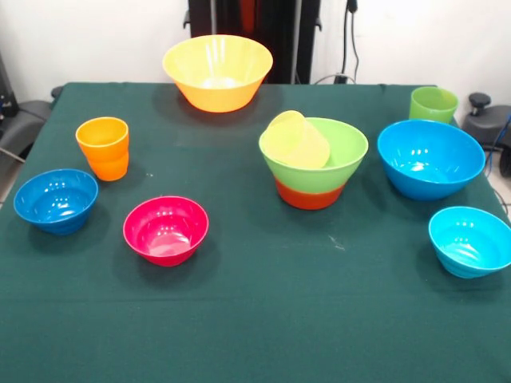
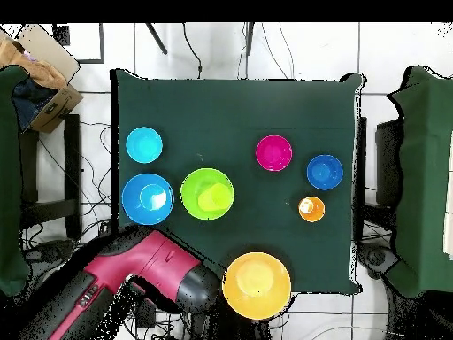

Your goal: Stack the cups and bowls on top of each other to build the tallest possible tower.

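Green-clothed table (image 1: pixel 255 319): bowls (image 1: pixel 166 230), cups (image 1: pixel 103 147) scattered; tower (image 1: pixel 313 163) near centre, apparently.

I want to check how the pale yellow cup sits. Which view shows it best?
The front view: the pale yellow cup lies tilted inside the light green bowl. Overhead, it is only a paler patch in that bowl.

A robotics laboratory was indicated. A table covered with a dark green cloth (image 2: pixel 239 106) was set on a white tiled floor (image 2: pixel 380 53), with loose black cables (image 2: pixel 190 49) trailed around it. A red and black robot arm (image 2: pixel 146 266) was mounted at one table edge. A cardboard box (image 2: pixel 49 57) and a plain white wall (image 1: pixel 96 40) were also recorded.
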You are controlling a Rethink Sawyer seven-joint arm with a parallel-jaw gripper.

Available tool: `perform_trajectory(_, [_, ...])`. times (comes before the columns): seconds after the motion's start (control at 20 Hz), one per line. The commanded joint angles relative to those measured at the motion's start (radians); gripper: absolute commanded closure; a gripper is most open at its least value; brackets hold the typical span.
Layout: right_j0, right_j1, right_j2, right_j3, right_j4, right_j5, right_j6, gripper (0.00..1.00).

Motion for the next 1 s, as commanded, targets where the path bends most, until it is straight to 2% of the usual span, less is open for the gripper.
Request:
perform_trajectory(0.05, [-0.113, -0.008, 0.076, 0.069, -0.021, -0.038, 0.274, 0.00])
perform_trajectory(0.25, [-0.235, -0.075, 0.133, 0.078, 0.055, -0.036, 0.207, 0.00])
perform_trajectory(0.45, [-0.328, -0.073, 0.192, 0.074, 0.050, -0.033, 0.088, 0.00])
perform_trajectory(0.7, [-0.392, -0.055, 0.227, 0.046, 0.022, 0.018, -0.026, 0.00])
perform_trajectory(1.0, [-0.432, -0.040, 0.267, -0.003, -0.008, 0.027, -0.072, 0.00])
